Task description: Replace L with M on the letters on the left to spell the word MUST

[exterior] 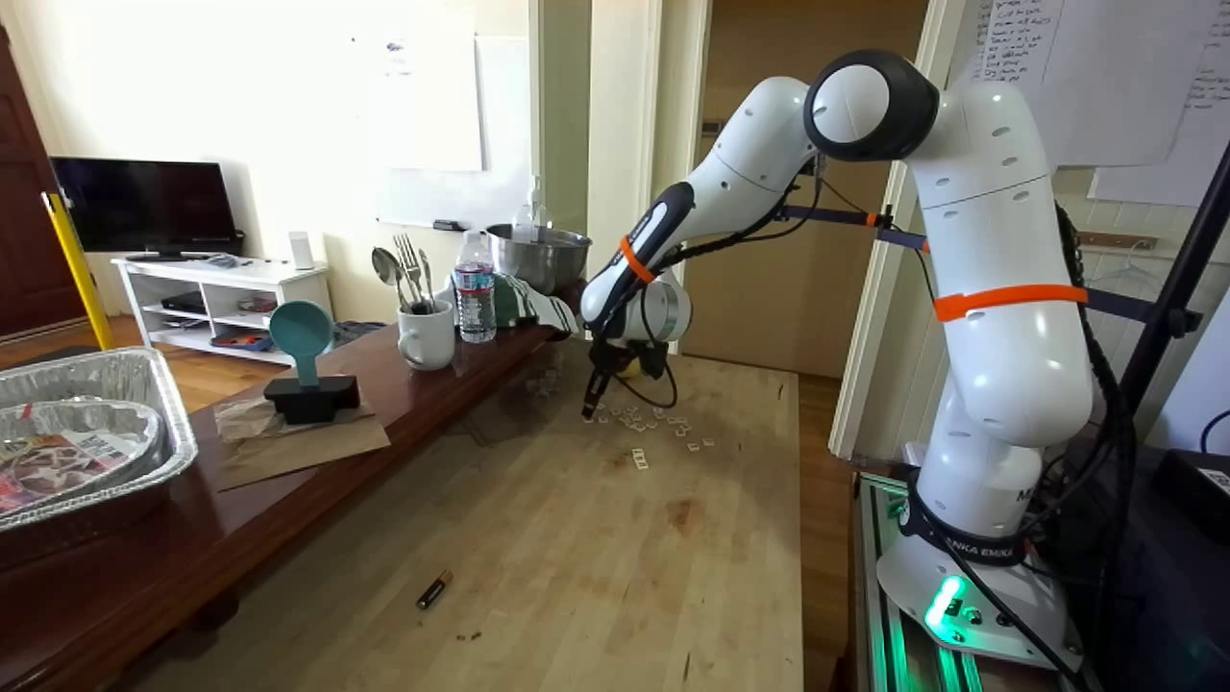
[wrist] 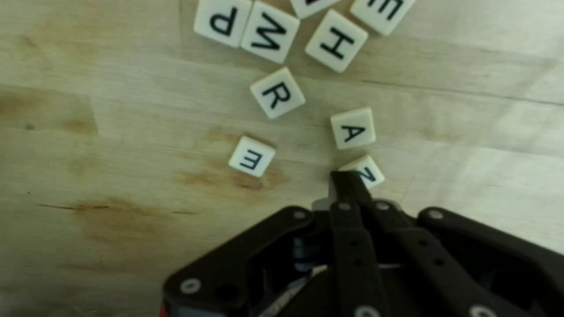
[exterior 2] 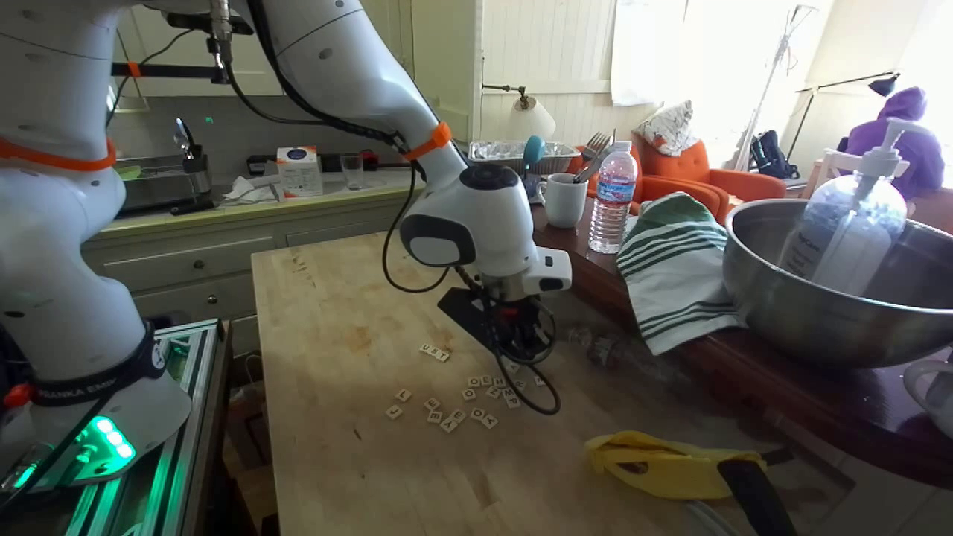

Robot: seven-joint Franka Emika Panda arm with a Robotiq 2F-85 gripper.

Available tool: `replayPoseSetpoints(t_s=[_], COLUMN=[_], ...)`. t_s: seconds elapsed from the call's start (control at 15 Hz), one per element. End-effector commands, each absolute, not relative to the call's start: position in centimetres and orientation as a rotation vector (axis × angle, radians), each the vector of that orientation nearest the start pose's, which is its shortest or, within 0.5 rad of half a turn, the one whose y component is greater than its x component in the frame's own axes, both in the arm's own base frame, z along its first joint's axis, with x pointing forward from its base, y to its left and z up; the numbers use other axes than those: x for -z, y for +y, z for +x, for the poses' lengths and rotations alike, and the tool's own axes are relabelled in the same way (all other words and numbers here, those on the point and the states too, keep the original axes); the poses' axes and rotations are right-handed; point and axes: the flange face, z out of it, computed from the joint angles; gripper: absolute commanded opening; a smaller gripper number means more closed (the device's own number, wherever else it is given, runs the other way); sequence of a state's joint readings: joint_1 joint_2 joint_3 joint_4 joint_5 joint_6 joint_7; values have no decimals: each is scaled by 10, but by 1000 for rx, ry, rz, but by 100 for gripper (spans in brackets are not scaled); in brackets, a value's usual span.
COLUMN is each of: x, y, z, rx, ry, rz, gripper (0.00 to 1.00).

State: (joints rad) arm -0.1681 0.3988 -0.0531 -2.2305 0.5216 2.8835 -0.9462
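Observation:
The letters are small pale square tiles on the wooden table. A short row reading UST (exterior 2: pixel 434 352) sits apart from the scattered tiles; it also shows in an exterior view (exterior: pixel 640 459). An L tile (exterior 2: pixel 403 395) lies nearer the robot's base. In the wrist view a tile that looks like M (wrist: pixel 269 31) touches a P tile (wrist: pixel 222 22) at the top. My gripper (wrist: pixel 351 176) is shut, fingertips together, with nothing seen between them. The tips cover part of an N or Z tile (wrist: pixel 370 171); I cannot tell whether they touch it. It points down beside the scattered tiles (exterior: pixel 588 413).
Near the tips lie an E tile (wrist: pixel 252 156), an A tile (wrist: pixel 353 128) and an R tile (wrist: pixel 277 93). A raised dark wood counter holds a mug (exterior: pixel 427 335), a water bottle (exterior: pixel 475 288) and a steel bowl (exterior 2: pixel 834 298). A battery (exterior: pixel 434 589) and a yellow tool (exterior 2: pixel 670 465) lie on the table.

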Motion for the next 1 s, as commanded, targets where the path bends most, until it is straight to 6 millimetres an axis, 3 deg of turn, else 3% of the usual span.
replayPoseSetpoints(t_s=[0.0, 0.6, 0.93], x=[-191, -189, -194], y=[-130, -82, -60], z=[519, 495, 480], rx=[341, 259, 215], ry=[-399, -422, -294], rz=[-3070, -3115, -3184], gripper=[0, 0, 0])
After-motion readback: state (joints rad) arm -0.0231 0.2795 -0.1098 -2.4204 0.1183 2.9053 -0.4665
